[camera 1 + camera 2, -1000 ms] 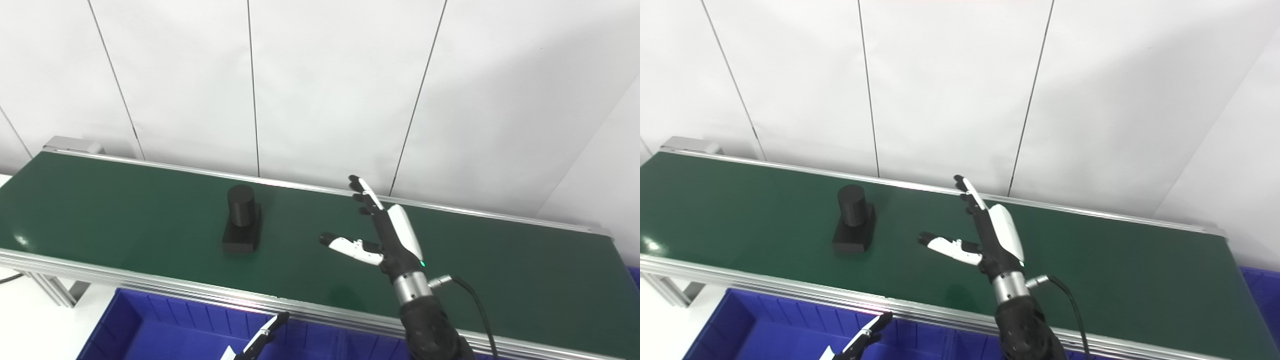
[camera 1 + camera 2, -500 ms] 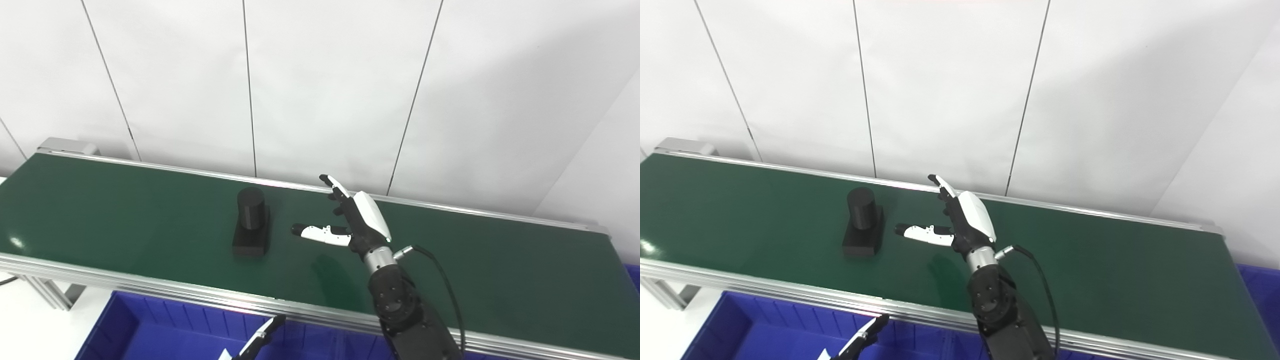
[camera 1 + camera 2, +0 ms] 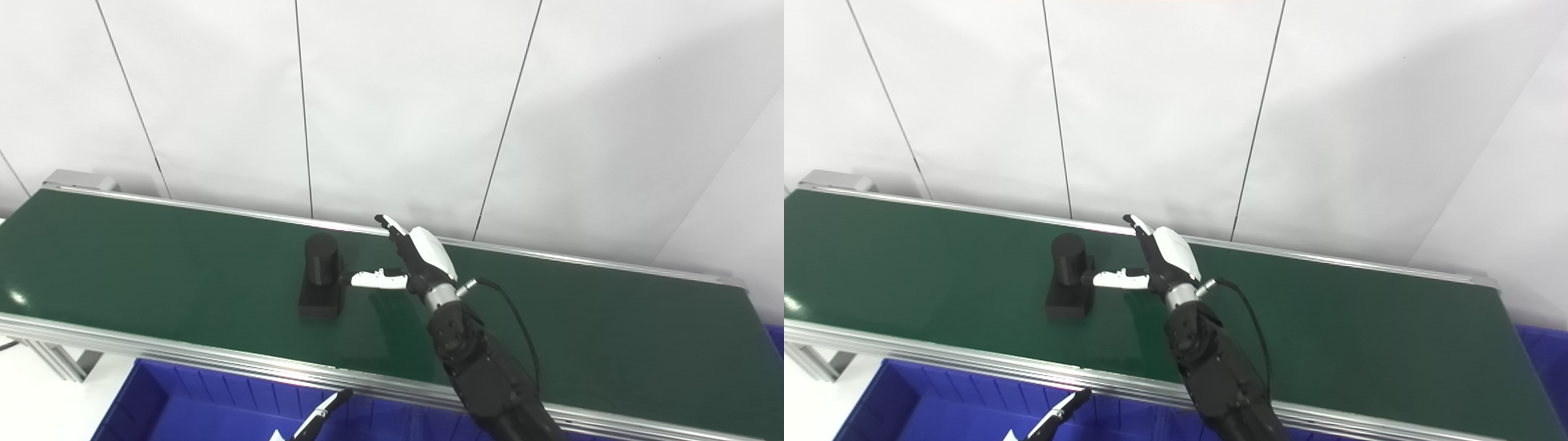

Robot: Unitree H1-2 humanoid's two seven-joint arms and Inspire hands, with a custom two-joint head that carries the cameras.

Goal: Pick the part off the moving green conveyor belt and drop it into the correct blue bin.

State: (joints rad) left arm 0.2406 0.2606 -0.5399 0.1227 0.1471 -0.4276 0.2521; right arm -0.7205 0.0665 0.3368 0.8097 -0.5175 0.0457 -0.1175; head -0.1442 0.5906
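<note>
A black part (image 3: pixel 320 274), an upright cylinder on a flat block, stands on the green conveyor belt (image 3: pixel 153 263) left of centre. My right hand (image 3: pixel 411 260) is open over the belt just right of the part. Its thumb reaches the part's right side, its fingers stretch toward the far rail. It holds nothing. My left hand (image 3: pixel 318 420) shows only as fingertips at the bottom edge over a blue bin (image 3: pixel 202 407). The part also shows in the right eye view (image 3: pixel 1069 275).
Aluminium rails (image 3: pixel 214 361) edge the belt front and back. A white panelled wall stands close behind. Another blue bin corner (image 3: pixel 1543 349) shows at the far right. A black cable (image 3: pixel 520 324) loops from my right wrist.
The part has ridden right along the belt. My right hand has moved left and away from me, from well apart to the part's right side. The left hand stays.
</note>
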